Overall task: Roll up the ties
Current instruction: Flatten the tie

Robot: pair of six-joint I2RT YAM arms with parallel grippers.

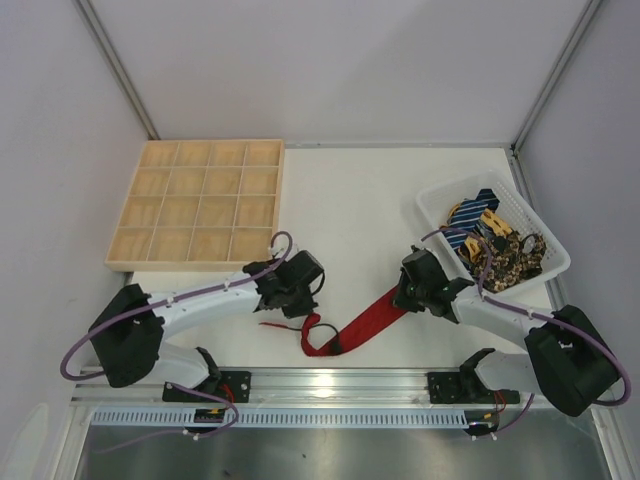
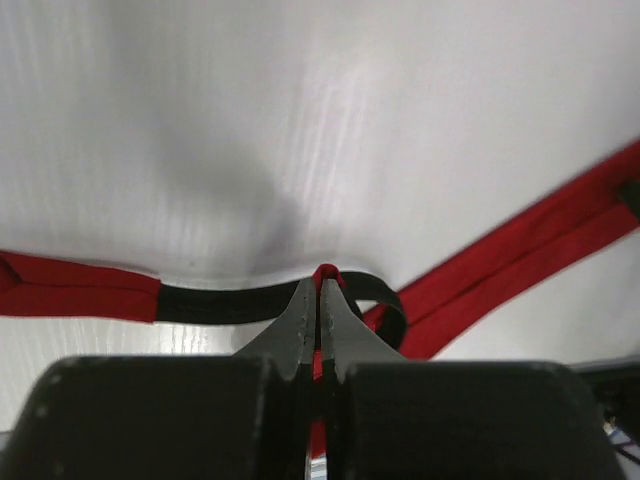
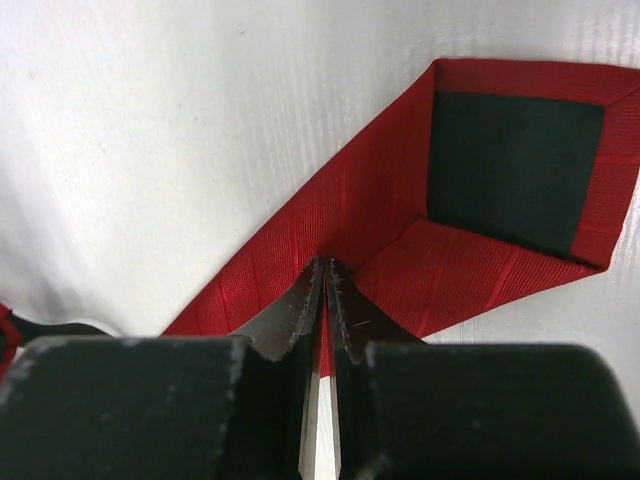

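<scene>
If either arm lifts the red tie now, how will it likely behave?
Probably floppy: the red tie bends and loops on the table between the left gripper and right gripper, so it would sag. Likely light, since thin fabric fits between shut fingers. Its folded-over wide end, showing the dark lining, suggests it creases easily rather than springing back.

**Red tie stretched between my arms, the rest in the basket**

The red tie [image 1: 372,318] lies on the white table in front of me, running diagonally from its wide end at upper right down to a curled loop at lower left. My right wrist view shows the wide end flipped over, its black lining facing up. The other ties [image 1: 492,240], navy striped, mustard and brown-black speckled, lie heaped together at my right.
</scene>
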